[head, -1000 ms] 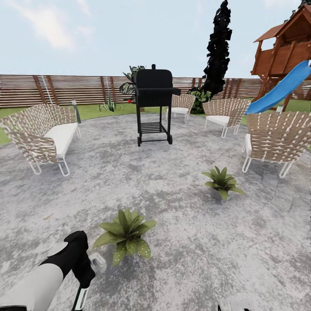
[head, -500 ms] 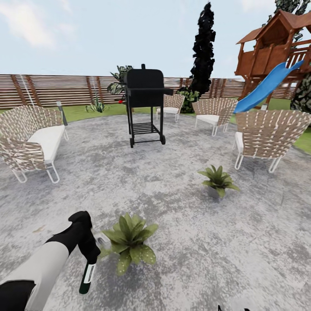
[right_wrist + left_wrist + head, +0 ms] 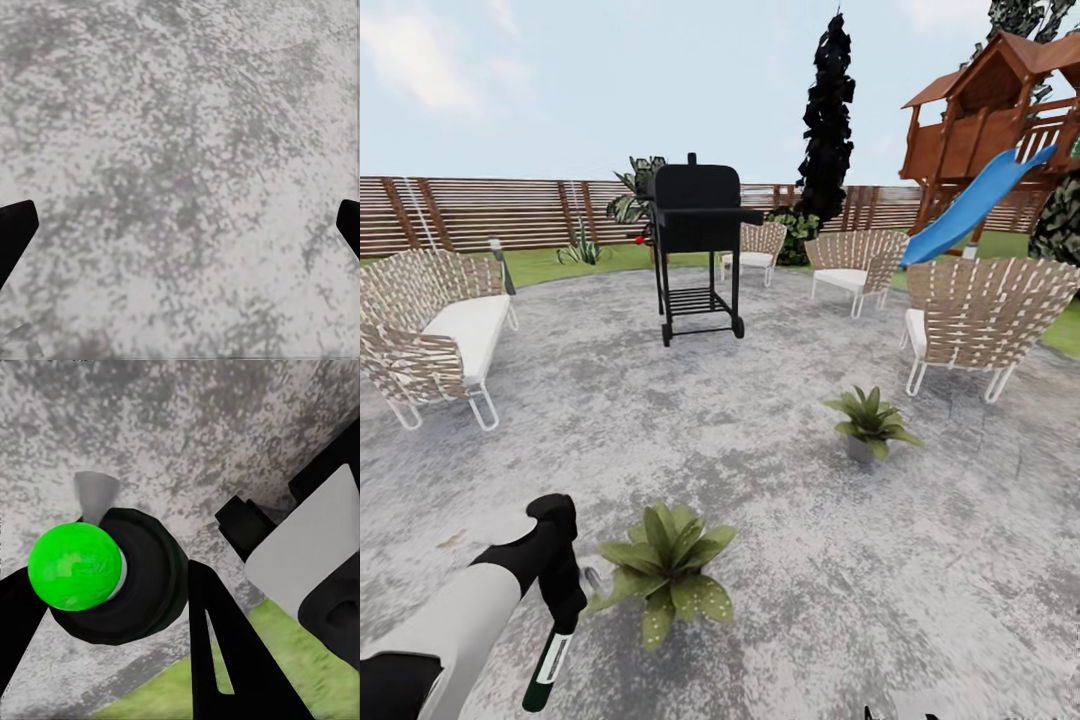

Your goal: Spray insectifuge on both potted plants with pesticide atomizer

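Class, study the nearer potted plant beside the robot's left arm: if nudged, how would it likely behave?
The nearer potted plant looks low with wide-spreading leaves, so it would probably slide on the paving rather than tip. Its leaves likely flex at a touch. Its pot, hidden under the foliage, seems small, so probably light.

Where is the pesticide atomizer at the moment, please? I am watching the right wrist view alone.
Observer: The left end effector holds the pesticide atomizer, which hangs downward over the paving.
Operator: Thank you. Where is the closest potted plant?
Observer: The near potted plant stands just right of that bottle in the head view.
Operator: And the second one?
Observer: The far potted plant sits farther ahead and to the right, before a woven chair.
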